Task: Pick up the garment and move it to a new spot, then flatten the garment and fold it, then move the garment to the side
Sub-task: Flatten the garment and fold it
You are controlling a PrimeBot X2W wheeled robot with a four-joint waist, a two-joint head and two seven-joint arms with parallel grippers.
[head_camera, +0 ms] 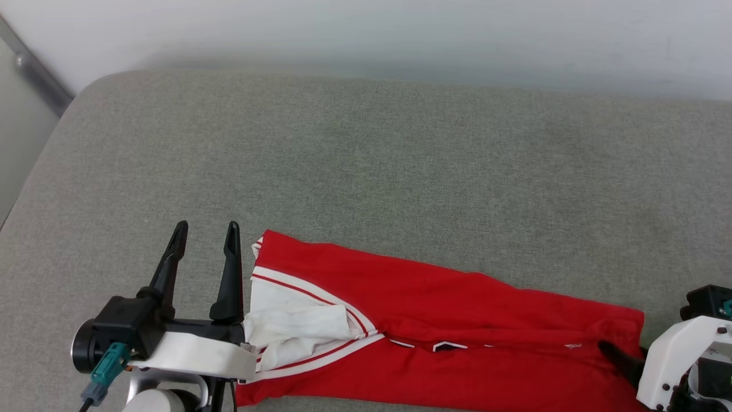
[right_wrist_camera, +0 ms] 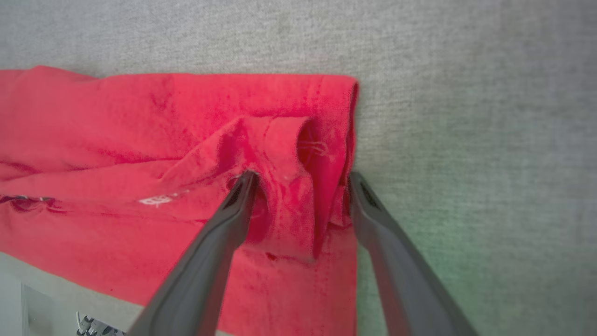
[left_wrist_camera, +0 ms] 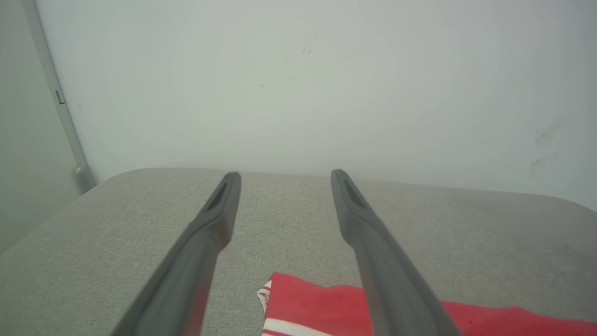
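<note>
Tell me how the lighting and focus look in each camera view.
Head view: soft, even light, garment sharp, no glare. Left wrist view: the left claw looks soft up close, wall hazy. Right wrist view: garment red oversaturated and grainy, greenish tint on the grey cushion lower right.

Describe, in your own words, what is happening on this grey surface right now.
A two-armed robot is working on a red garment that lies folded into a long strip on the grey padded surface. The left gripper stands open beside the white-sleeved end, holding nothing. The right gripper is at the opposite end, its open fingers set either side of a bunched fold of red cloth.
</note>
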